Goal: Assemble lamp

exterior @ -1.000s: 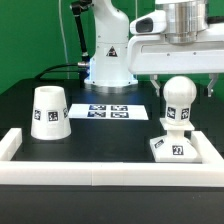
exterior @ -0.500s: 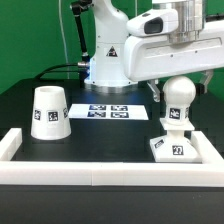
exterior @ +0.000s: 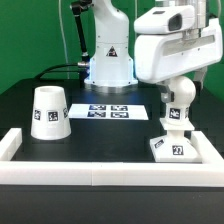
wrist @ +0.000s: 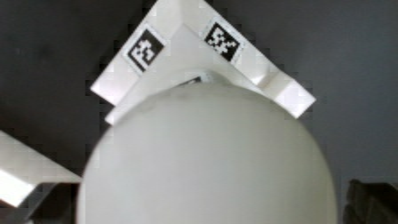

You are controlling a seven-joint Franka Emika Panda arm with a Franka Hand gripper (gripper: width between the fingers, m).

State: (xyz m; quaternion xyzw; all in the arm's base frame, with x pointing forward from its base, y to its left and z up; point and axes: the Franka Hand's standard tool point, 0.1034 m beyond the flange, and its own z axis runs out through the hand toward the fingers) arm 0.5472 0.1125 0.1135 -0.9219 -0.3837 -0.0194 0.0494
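Observation:
The round bulb (exterior: 179, 98) stands upright with its neck in the small square wedge base (exterior: 173, 148) at the exterior view's right. My gripper (exterior: 180, 86) is low over the bulb, its dark fingers on either side of the bulb's head and apart, so it reads as open. In the wrist view the bulb (wrist: 205, 150) fills most of the picture, with the tagged base (wrist: 199, 55) beyond it and my gripper (wrist: 205, 208) straddling it. The truncated-cone shade (exterior: 48, 112) stands alone at the exterior view's left.
The marker board (exterior: 108, 111) lies flat mid-table behind the parts. White rails edge the table along the front (exterior: 100, 176), the left (exterior: 10, 146) and the right (exterior: 207, 150). The arm's white pedestal (exterior: 108, 62) stands at the back.
My gripper has turned in place. The bulb has turned in place; base and shade have not moved.

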